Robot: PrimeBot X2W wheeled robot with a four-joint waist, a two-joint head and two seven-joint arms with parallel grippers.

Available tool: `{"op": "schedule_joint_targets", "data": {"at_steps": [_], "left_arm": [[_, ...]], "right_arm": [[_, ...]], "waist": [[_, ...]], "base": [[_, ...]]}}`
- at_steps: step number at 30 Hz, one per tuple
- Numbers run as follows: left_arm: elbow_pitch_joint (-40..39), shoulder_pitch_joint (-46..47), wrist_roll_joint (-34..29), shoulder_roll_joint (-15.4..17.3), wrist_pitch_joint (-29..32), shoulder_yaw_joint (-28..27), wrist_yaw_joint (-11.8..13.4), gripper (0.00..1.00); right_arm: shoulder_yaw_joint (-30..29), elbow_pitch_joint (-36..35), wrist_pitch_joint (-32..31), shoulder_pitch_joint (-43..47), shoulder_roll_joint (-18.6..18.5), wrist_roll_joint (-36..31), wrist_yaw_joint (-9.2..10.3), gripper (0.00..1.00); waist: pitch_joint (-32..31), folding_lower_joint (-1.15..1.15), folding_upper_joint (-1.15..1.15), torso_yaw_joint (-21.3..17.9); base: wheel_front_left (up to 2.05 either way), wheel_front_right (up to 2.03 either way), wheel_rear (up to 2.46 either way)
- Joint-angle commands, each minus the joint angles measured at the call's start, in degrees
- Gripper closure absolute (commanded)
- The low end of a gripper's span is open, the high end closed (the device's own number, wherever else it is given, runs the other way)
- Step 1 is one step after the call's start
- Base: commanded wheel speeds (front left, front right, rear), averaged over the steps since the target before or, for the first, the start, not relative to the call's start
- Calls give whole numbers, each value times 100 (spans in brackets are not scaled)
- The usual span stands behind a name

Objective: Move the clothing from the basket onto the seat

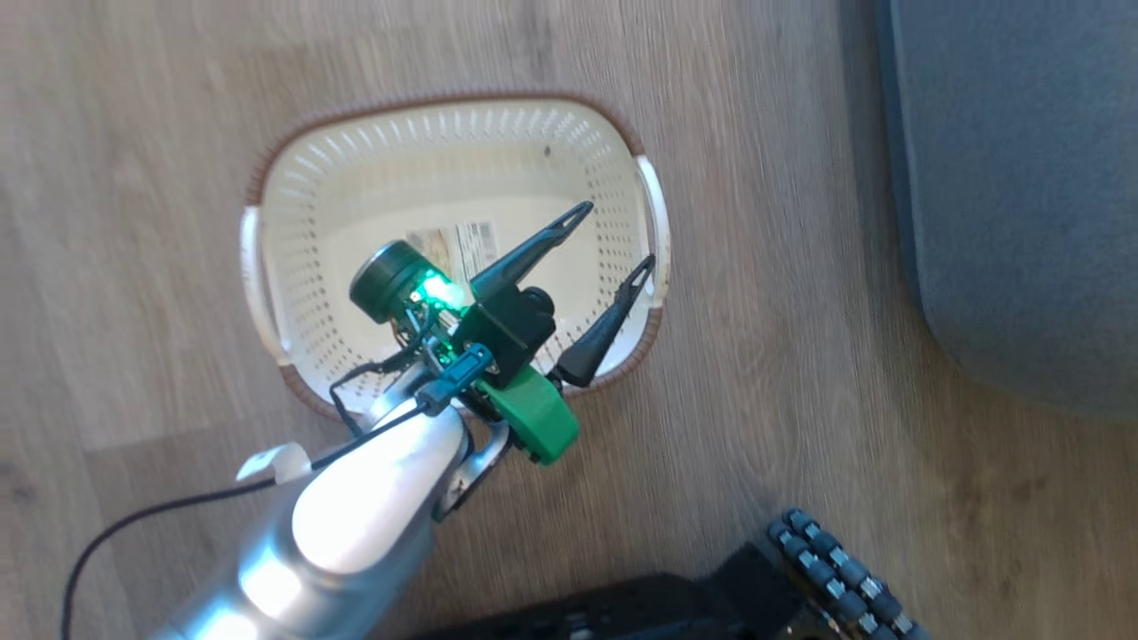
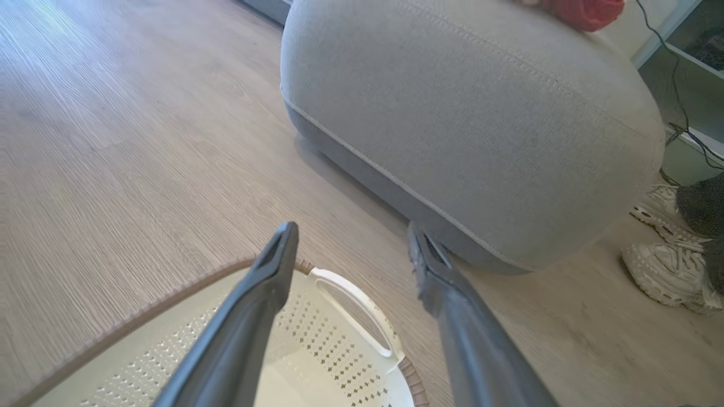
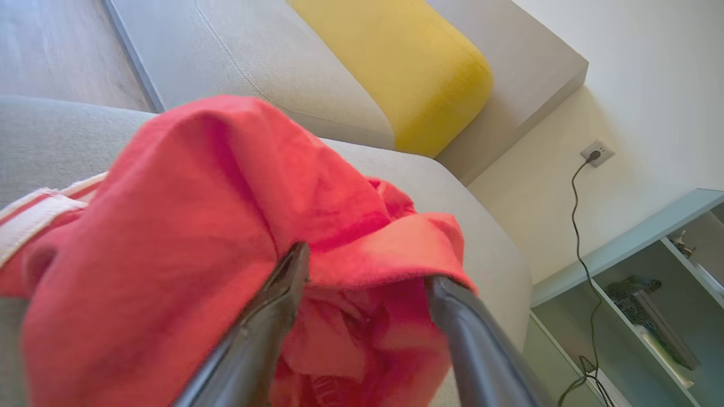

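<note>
Right gripper (image 3: 366,264), fingers spread, at red clothing (image 3: 169,226) heaped on the grey seat (image 3: 56,135); seemingly soft, light, best pinched at a fold.

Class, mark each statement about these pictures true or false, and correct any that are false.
1. The basket holds red clothing. False: the basket has a sticker on its floor and no garment; the clothing lies on the seat.
2. The left gripper has its fingers apart over the basket. True.
3. A yellow cushion lies on the floor. False: the yellow cushion rests on grey upholstery.
4. The basket stands on a wooden floor. True.
5. The right gripper is shut tight. False: its fingers stand apart at the clothing.
</note>
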State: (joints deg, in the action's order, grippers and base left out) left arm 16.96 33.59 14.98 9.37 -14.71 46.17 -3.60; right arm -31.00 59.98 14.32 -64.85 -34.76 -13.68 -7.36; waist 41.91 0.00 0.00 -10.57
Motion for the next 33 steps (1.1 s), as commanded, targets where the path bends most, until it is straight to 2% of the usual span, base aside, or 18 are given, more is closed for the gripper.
{"op": "schedule_joint_targets", "data": {"at_steps": [1, 7, 11, 19, 26, 31, 33], "left_arm": [[-169, -191, -58, -87, -28, -148, -51, 0], [-166, -412, -147, -333, -29, -362, -199, 0], [-147, -633, -184, -442, -29, -601, -242, 0], [-52, -1058, -257, -547, -29, -1188, -254, 0], [32, -1438, -334, -604, -29, -1877, -183, 0], [39, -1687, -357, -625, -29, -2423, -92, 0], [31, -1770, -365, -631, -29, -2632, -58, 0]], "right_arm": [[149, -212, 66, 393, -323, 221, -13, 0], [833, -710, 67, 1607, -406, 1292, -13, 0], [1078, -1227, 67, 2323, -353, 1875, -13, 0], [1576, -2233, 67, 3135, 71, 2400, -13, 0], [2007, -3207, 67, 3582, 920, 2522, -13, 0], [2334, -3638, 67, 3784, 1668, 2400, -13, 0], [2497, -3738, 67, 3876, 1846, 2369, -13, 0]], "waist": [[-326, 0, 0, 124], [-909, 0, 0, 283], [-1285, 0, 0, 403], [-1922, 0, 0, 622], [-2517, 0, 0, 901], [-2863, 0, 0, 1109], [-2996, 0, 0, 1210]], "base": [[0, 0, 0], [0, 0, 0], [0, 0, 0], [0, 0, 0], [0, 0, 0], [0, 0, 0], [0, 0, 0]]}}
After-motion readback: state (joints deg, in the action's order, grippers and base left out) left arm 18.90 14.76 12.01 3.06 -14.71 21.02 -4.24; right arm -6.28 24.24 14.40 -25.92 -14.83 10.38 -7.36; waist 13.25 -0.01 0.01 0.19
